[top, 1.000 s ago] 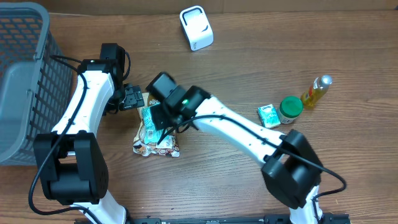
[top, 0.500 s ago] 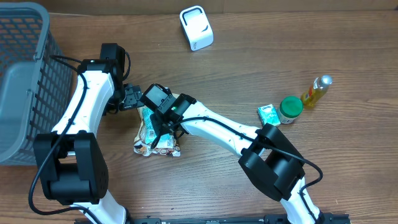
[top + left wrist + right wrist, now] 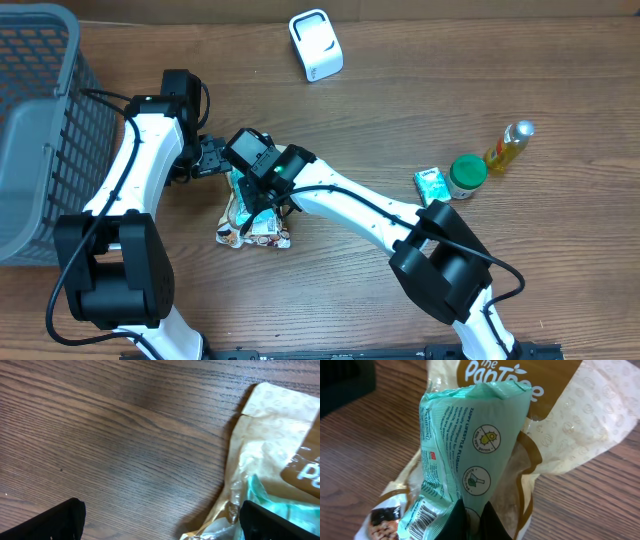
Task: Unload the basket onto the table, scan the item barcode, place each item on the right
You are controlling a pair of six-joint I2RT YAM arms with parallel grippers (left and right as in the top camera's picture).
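While the left hand (image 3: 218, 158) hangs with its jaws wide apart just beside the upper edge of a tan pouch (image 3: 265, 230) on the wooden tabletop (image 3: 400, 100), the right hand (image 3: 472, 517) is pinched together on a mint-green packet (image 3: 465, 455) lying on top of that pouch, left of centre in the overhead view. The packet looks like thin, crinkly film — light, soft and likely slippery — so it should buckle rather than lift flat; a hold on a sealed end, clear of the barcode (image 3: 422, 517) near the grip, seems safest.
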